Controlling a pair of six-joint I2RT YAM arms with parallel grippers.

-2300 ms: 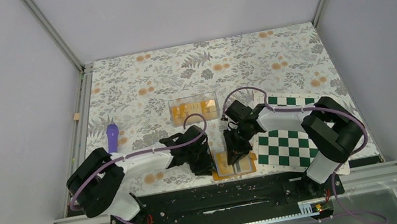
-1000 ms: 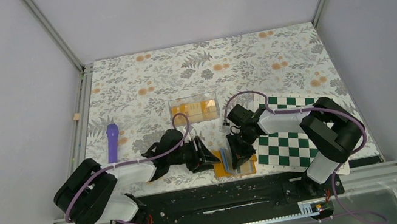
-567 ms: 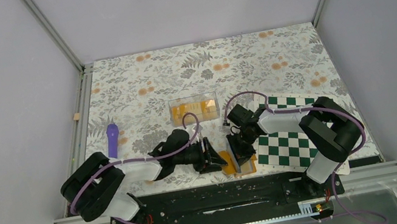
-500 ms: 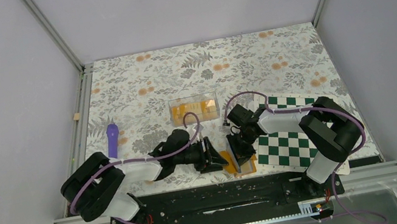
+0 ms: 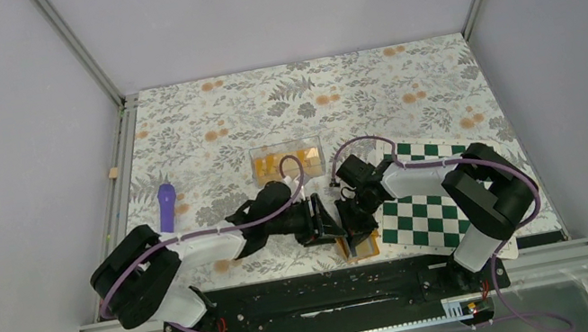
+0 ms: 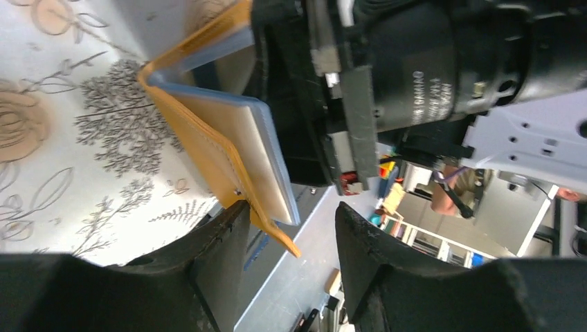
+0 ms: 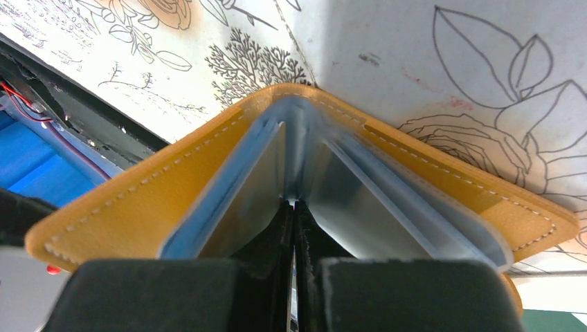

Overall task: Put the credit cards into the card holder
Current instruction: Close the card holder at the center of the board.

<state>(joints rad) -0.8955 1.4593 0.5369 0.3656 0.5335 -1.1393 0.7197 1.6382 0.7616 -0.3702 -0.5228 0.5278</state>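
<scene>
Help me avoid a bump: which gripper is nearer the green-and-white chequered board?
Right. The right gripper, shut in the fold of the orange wallet, sits just left of the chequered board; the left gripper, open astride one wallet flap, is farther left, beyond the wallet.

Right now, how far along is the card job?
Done: the card holder stands half open. In hand: the shut right pincer presses into its fold, and the open left pincer straddles one flap's edge. Left: the credit cards lie in the clear box; I see none in the pockets, so all the filling seems to be ahead.
</scene>
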